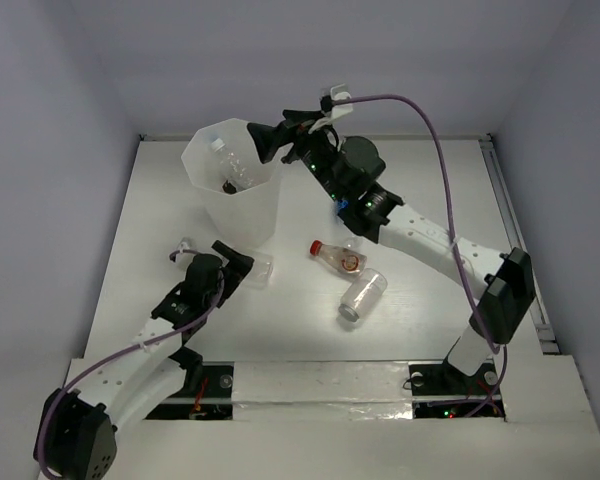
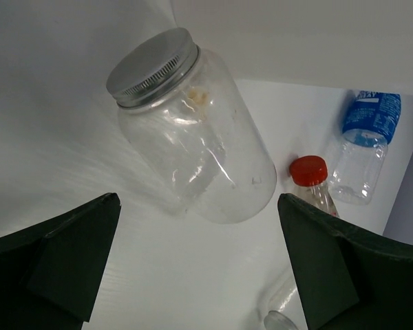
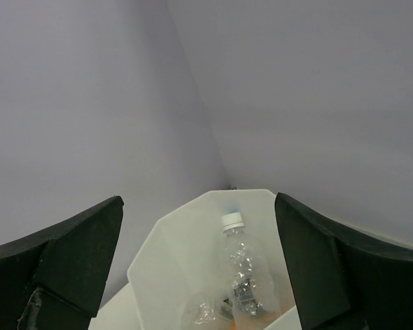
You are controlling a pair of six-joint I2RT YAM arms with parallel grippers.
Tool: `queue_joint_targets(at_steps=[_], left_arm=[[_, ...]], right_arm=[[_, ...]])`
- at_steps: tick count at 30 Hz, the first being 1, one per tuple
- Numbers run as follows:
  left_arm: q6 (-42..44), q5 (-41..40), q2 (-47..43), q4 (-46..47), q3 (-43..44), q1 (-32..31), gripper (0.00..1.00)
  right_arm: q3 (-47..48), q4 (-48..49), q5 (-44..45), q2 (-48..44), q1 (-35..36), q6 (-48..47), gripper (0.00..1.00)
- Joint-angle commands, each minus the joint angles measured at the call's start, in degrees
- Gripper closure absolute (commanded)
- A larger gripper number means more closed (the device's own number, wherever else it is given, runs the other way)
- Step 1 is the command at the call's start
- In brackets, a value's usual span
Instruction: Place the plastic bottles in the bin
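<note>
Holds right hand (image 1: 262, 143) over the bin's (image 1: 198, 168) rim, spread wide and empty, with a bottle (image 3: 237, 265) inside below. Sets left hand (image 1: 242, 262) low near the table (image 1: 430, 200), wide open, empty, lidded jar (image 2: 193, 137) just ahead.

Clear bottle (image 2: 276, 307) cut off at bottom edge.

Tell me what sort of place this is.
Probably a robotics lab test cell: left arm and right arm mounted at a white table, plain walls boxing it in, a bin holding a bottle.
</note>
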Motion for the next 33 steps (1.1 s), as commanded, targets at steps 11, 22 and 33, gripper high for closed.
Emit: queue_joint_targets(at_steps=[11,22,33], left_arm=[[-4.3,-6.7,7.0,12.0,-1.6,0.1,0.01],[-3.9,-7.8,15.0,15.3,-0.4,0.1,0.01],[-4.5,-11.4,21.7,19.1,0.0,0.1,0.01]], right_arm=[[-18.9,11.2,-8.5,-7.3,1.8,8.2,0.00],[-29.5,16.9,-9.9,-9.5,4.2,12.3,0.00],[-42.2,15.1,-8.4,-20.6,5.8,16.3,0.13]])
